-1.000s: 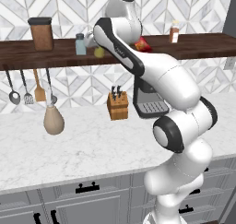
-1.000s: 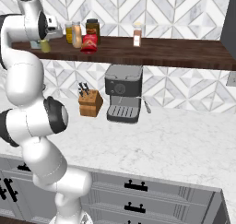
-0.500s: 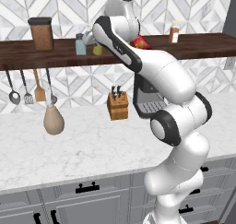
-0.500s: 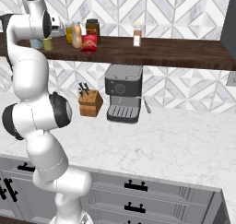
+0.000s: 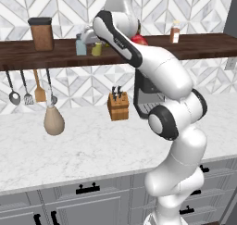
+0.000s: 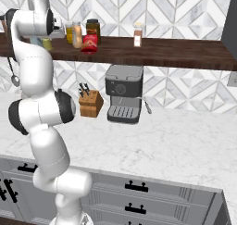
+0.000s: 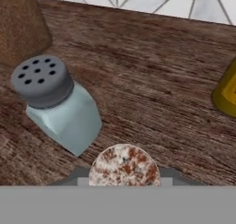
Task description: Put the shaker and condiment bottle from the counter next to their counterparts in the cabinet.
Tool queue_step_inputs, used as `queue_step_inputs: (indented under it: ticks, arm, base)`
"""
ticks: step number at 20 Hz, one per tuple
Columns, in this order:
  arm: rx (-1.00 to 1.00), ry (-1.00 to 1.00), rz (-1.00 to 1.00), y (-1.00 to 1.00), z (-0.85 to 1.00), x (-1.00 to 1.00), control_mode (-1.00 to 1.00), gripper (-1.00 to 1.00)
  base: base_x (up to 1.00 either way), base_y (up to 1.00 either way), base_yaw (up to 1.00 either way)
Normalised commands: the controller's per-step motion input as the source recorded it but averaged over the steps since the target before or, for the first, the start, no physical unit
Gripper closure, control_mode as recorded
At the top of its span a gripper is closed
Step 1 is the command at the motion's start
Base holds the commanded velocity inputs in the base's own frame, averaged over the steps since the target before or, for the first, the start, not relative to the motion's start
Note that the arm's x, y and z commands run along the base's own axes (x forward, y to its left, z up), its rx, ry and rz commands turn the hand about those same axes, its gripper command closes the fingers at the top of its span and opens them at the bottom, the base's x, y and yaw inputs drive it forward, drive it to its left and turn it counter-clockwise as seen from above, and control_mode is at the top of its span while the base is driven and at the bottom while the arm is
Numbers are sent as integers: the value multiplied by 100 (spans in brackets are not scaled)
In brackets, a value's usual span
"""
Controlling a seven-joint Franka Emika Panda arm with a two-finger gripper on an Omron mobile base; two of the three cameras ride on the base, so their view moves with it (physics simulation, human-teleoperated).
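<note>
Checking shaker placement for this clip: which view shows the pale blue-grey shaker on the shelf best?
The hand view: the pale blue-grey shaker stands large on the cabinet, its holed grey cap plain. The left base view shows it small beside the shaker. In the right base view I cannot pick it out.

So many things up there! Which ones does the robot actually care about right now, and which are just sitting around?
Part of the job:
- shaker
- condiment bottle
- cabinet
- blue-grey shaker, its counterpart
- counter

Just lying about:
- knife block
- coffee machine
- brown canister
</note>
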Motion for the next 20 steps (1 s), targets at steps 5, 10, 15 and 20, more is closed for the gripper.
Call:
queue_step_inputs:
  ticks: [5,10,15,20]
  arm:
    - [-1,6,1,41,-36,4,-100,-100]
    - [-2,5,1,32,-31,18,-100,-100]
    - [0,3,0,0,-13,19,-100,-100]
    - [0,3,0,0,-3,18,-100,-100]
  base:
    - [0,0,0]
    - [0,0,0]
    - [0,0,0]
    - [0,0,0]
